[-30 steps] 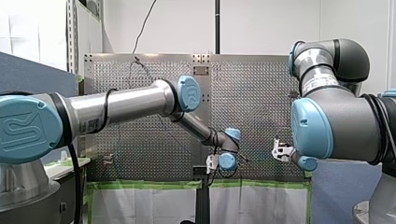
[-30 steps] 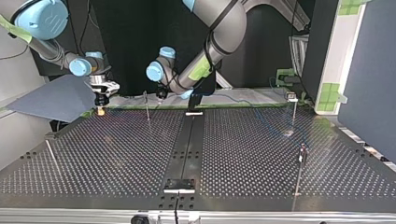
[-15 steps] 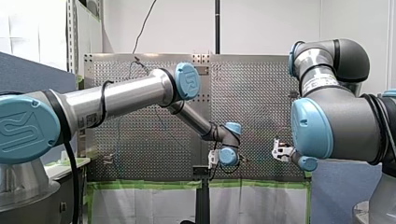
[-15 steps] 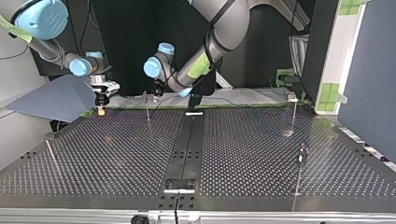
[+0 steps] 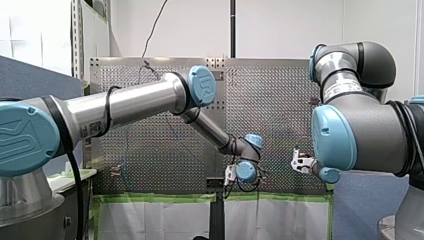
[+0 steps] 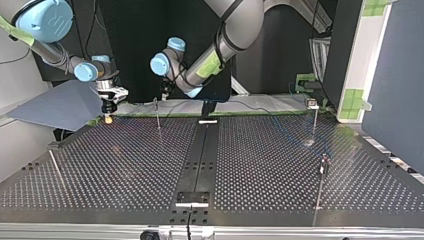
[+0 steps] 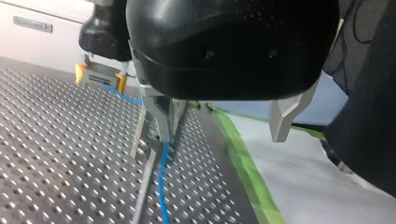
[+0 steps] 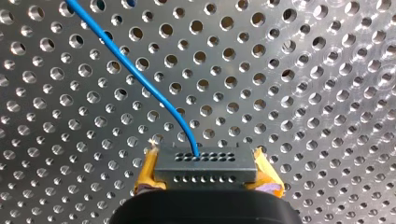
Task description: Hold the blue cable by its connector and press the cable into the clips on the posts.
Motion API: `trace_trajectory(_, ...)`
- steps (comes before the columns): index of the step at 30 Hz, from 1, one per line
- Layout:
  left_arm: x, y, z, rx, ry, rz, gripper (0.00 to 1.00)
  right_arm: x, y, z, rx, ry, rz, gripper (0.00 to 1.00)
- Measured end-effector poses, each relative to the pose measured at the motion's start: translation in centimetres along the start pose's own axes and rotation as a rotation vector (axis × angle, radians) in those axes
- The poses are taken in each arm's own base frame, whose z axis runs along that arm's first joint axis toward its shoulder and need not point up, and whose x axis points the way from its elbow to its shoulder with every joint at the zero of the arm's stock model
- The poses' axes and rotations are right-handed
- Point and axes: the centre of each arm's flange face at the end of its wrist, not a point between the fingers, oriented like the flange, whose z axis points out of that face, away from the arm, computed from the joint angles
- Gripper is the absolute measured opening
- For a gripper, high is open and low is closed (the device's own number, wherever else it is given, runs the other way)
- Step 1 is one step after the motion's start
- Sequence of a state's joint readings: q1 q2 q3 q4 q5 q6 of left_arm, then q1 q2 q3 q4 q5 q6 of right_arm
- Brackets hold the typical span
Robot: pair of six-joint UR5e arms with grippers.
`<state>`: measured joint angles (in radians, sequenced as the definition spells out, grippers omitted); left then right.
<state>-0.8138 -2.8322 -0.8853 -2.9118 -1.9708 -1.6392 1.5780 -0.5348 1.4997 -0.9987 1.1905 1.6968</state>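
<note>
My right gripper [image 8: 205,179], with yellow pads, is shut on a dark grey connector [image 8: 205,163]. The blue cable [image 8: 140,77] leaves the connector and arcs away over the perforated table. In the top view that gripper [image 6: 107,111] hangs at the far left edge of the table. My left gripper [image 7: 222,135] stands open, metal fingers wide apart. One of its fingers [image 7: 161,116] is right beside a thin post [image 7: 138,133], where the blue cable [image 7: 161,186] passes. The held connector [image 7: 99,77] shows just beyond. In the top view my left gripper [image 6: 165,96] hovers over that post [image 6: 157,114].
More thin posts stand at the top view's right [image 6: 314,117], [image 6: 323,170] and at its left [image 6: 56,169]. A black rail [image 6: 200,155] runs down the table's middle. Green tape [image 7: 243,158] marks the table's edge beside my left gripper.
My left arm's wrist has swung toward the top view's left, bringing its gripper over the post. My right arm and the connector have stayed put.
</note>
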Motion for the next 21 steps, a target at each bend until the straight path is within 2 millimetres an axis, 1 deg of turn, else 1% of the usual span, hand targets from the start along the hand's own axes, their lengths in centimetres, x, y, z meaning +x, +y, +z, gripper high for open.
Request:
trace_trajectory(3, -0.8, -0.8, 0.0, 0.008, -0.016, -0.006, 1.00, 0.0, 0.0, 0.0, -0.001, 0.000, 0.000, 0.00)
trace_trajectory(6, -1.2, -1.4, -0.2, 0.015, -0.024, -0.008, 1.00, 0.0, 0.1, 0.0, -0.001, 0.000, 0.000, 0.00)
trace_trajectory(9, -1.0, -1.7, -0.4, 0.020, -0.022, -0.007, 1.00, 0.0, 0.1, 0.0, -0.002, 0.000, 0.000, 0.00)
trace_trajectory(15, -0.2, -1.7, -0.8, 0.022, -0.008, -0.001, 1.00, 0.0, 0.1, 0.0, -0.001, 0.000, 0.000, 0.00)
trace_trajectory(21, -0.2, -1.7, -0.8, 0.021, -0.009, -0.001, 1.00, 0.0, 0.0, 0.0, 0.002, -0.001, 0.000, 0.00)
